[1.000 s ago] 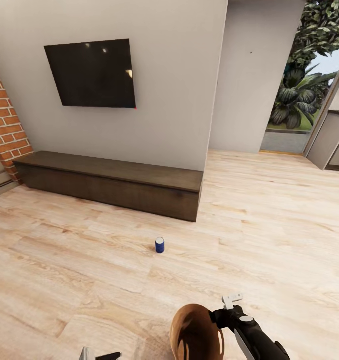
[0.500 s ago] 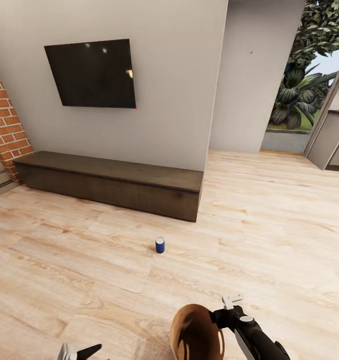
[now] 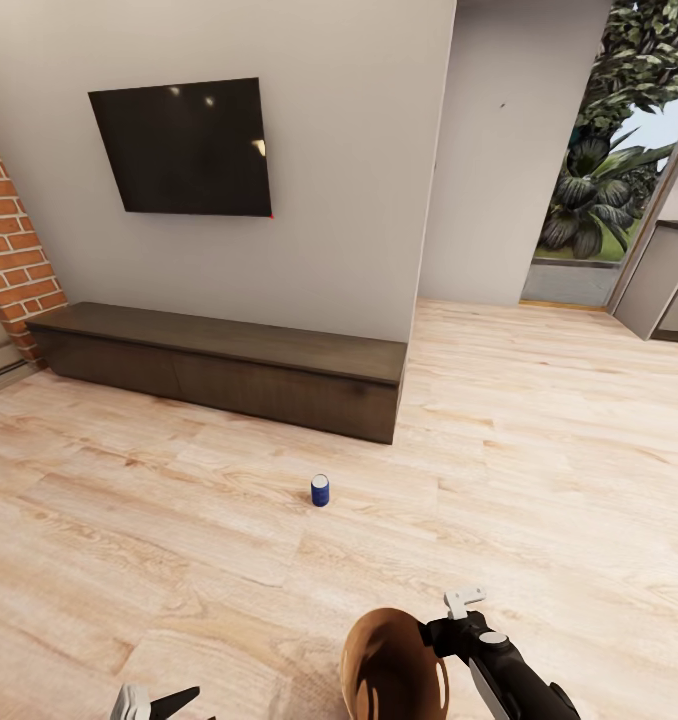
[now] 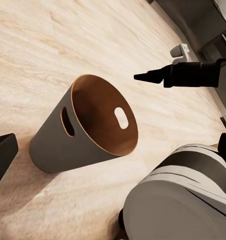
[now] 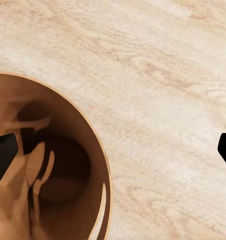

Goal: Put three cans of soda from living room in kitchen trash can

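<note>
- The dark blue can of soda (image 3: 320,490) stands upright on the light wood floor (image 3: 539,470), alone, a little in front of the right end of the long low dark-wood cabinet (image 3: 229,370). It sits exactly where it sat a second ago.
- The tash can (image 3: 392,665) is near the robot at the bottom of the head view, well apart from that can. Seen from the left wrist it is tilted, its open mouth (image 4: 104,114) turned toward the camera.
- The right gripper (image 3: 457,618) is at the bin's right rim, unchanged over the last second. Its fingers are spread wide in the right wrist view, with the rim (image 5: 104,165) between them; whether they truly clamp it I cannot tell.
- The left gripper (image 3: 154,703) is what changed: it has slid leftward along the bottom edge and now holds there, fingers parted and empty.
- My read: the base is halted, and the free left arm is readying to fetch the blue can.
</note>
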`<state>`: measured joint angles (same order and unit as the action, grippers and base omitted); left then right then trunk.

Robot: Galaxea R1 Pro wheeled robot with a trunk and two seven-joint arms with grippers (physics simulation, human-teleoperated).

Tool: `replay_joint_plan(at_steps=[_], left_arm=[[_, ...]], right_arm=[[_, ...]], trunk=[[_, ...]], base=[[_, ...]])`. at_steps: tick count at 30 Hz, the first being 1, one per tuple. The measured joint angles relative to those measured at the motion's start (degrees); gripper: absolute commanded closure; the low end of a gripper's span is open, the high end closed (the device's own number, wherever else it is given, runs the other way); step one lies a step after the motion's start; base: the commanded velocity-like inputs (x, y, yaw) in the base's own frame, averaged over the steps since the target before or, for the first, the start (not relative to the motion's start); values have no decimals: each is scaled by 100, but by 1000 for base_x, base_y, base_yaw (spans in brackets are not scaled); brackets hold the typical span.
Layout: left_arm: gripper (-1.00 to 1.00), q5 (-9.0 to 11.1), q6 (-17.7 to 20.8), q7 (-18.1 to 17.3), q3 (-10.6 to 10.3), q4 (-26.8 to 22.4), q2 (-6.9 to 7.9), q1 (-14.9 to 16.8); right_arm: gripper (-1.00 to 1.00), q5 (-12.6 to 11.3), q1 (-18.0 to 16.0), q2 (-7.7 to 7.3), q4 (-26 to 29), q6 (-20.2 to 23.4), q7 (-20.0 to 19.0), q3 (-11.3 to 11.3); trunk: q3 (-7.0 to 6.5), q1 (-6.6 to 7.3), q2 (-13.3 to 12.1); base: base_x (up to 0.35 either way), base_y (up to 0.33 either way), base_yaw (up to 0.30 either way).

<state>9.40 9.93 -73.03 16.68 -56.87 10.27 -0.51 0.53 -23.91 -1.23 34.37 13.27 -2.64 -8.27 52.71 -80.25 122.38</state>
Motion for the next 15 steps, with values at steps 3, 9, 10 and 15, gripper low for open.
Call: replay_joint_plan(at_steps=[3,9,10,15], left_arm=[[-100,0,0,0,1,0,0,-1],[-100,0,0,0,2,0,1,-1],[-100,0,0,0,2,0,1,-1],[-100,0,0,0,2,0,1,-2]], right_arm=[[-100,0,0,0,0,0,0,0],[-100,0,0,0,0,0,0,0],[-100,0,0,0,0,0,0,0],[-100,0,0,0,0,0,0,0]], trunk=[[0,0,0],[0,0,0],[0,0,0],[0,0,0]], base=[[0,0,0],[0,0,0],[0,0,0],[0,0,0]])
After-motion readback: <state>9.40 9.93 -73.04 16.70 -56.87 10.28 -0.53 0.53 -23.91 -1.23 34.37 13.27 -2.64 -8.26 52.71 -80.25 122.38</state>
